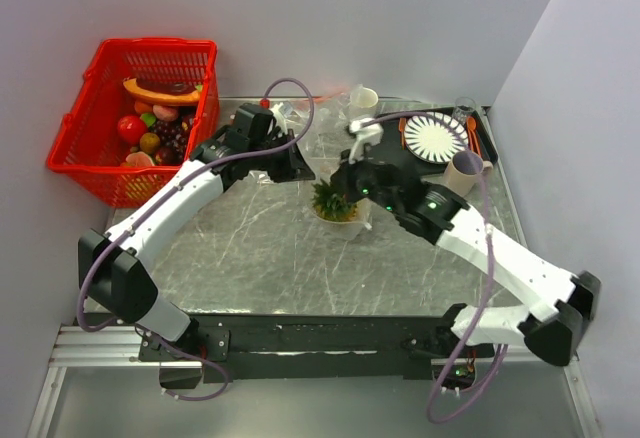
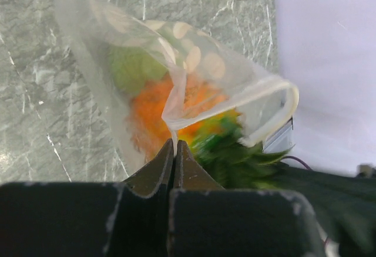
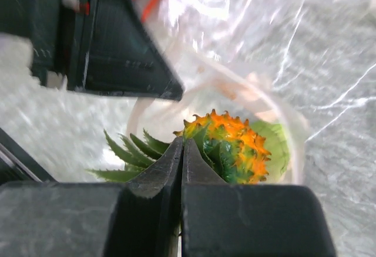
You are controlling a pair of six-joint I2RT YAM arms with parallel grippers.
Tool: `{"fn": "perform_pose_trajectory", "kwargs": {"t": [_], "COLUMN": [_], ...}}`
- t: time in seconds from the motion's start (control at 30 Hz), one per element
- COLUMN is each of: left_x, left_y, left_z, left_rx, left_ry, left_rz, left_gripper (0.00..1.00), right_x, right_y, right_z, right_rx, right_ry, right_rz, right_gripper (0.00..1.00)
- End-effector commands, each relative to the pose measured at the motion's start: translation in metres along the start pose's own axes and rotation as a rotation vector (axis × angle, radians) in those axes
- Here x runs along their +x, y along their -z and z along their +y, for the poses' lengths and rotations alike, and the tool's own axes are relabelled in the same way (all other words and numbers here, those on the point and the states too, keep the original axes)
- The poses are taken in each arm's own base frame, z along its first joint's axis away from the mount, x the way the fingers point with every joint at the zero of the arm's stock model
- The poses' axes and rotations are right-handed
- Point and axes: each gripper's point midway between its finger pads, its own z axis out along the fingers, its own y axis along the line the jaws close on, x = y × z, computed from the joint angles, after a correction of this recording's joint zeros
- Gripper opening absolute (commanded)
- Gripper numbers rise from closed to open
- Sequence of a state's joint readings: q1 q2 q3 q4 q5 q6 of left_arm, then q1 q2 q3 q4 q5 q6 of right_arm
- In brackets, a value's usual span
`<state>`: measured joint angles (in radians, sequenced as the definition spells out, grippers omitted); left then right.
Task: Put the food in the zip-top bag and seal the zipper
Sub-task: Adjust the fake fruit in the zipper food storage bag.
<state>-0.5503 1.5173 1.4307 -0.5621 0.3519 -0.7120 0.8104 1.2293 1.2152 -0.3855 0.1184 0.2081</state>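
The bag [image 2: 194, 75] is thin clear plastic, crinkled and glossy. The table [image 1: 250, 248] looks like smooth grey marbled stone. The fingers [image 2: 156, 170] are matt black; the basket [image 1: 150, 46] red plastic mesh.

Your left arm [image 1: 185, 193] extends forward and inward. Its left gripper [image 2: 174, 142] has the jaws pressed together, pinching a fold of the zip-top bag [image 2: 147, 51]. Your right arm [image 1: 500, 253] extends inward opposite it, and the right gripper [image 3: 182, 142] is fully closed.
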Motion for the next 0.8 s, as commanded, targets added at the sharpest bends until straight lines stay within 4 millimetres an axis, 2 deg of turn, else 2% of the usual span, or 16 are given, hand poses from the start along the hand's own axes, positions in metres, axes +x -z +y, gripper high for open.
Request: {"fn": "perform_pose_trajectory", "kwargs": {"t": [0.0,0.03,0.07,0.1,0.13,0.17,0.2,0.23,0.27,0.37,0.4,0.47,0.63,0.77], "left_x": [-0.003,-0.001,0.000,0.001,0.001,0.002,0.003,0.004,0.004,0.006,0.007,0.008,0.010,0.010], "left_y": [0.010,0.008,0.007,0.007,0.006,0.006,0.005,0.004,0.004,0.003,0.003,0.002,0.002,-0.001], "left_z": [-0.020,-0.019,-0.018,-0.017,-0.017,-0.017,-0.017,-0.017,-0.017,-0.017,-0.016,-0.014,-0.009,-0.004], "left_rx": [0.068,0.067,0.066,0.067,0.070,0.070,0.071,0.075,0.077,0.081,0.079,0.073,0.056,0.033], "left_ry": [-0.015,-0.014,-0.011,-0.010,-0.008,-0.005,-0.002,0.002,0.005,0.013,0.011,0.016,0.015,0.013], "left_rz": [-0.030,-0.027,-0.025,-0.022,-0.023,-0.023,-0.018,-0.015,-0.014,-0.009,-0.008,-0.008,-0.009,-0.009], "left_gripper": [0.01,0.01,0.01,0.01,0.01,0.01,0.01,0.01,0.01,0.01,0.01,0.01,0.01,0.01], "right_x": [-0.053,-0.053,-0.054,-0.052,-0.040,-0.050,-0.049,-0.035,-0.050,-0.038,-0.046,-0.043,-0.065,-0.064], "right_y": [0.014,0.013,0.011,0.009,0.003,0.006,0.005,-0.001,0.004,-0.002,0.001,0.000,0.007,0.003], "right_z": [-0.013,-0.013,-0.023,-0.024,-0.026,-0.025,-0.024,-0.027,-0.024,-0.026,-0.026,-0.025,-0.020,-0.021], "right_rx": [-0.051,-0.076,-0.065,-0.078,-0.084,-0.107,-0.119,-0.119,-0.160,-0.179,-0.196,-0.211,-0.243,-0.294], "right_ry": [-0.172,-0.191,-0.239,-0.256,-0.273,-0.298,-0.310,-0.326,-0.348,-0.384,-0.394,-0.414,-0.417,-0.480], "right_rz": [-0.251,-0.262,-0.294,-0.302,-0.291,-0.347,-0.370,-0.366,-0.444,-0.481,-0.532,-0.544,-0.576,-0.555], "right_gripper": [0.00,0.00,0.00,0.00,0.00,0.00,0.00,0.00,0.00,0.00,0.00,0.00,0.00,0.00]}}
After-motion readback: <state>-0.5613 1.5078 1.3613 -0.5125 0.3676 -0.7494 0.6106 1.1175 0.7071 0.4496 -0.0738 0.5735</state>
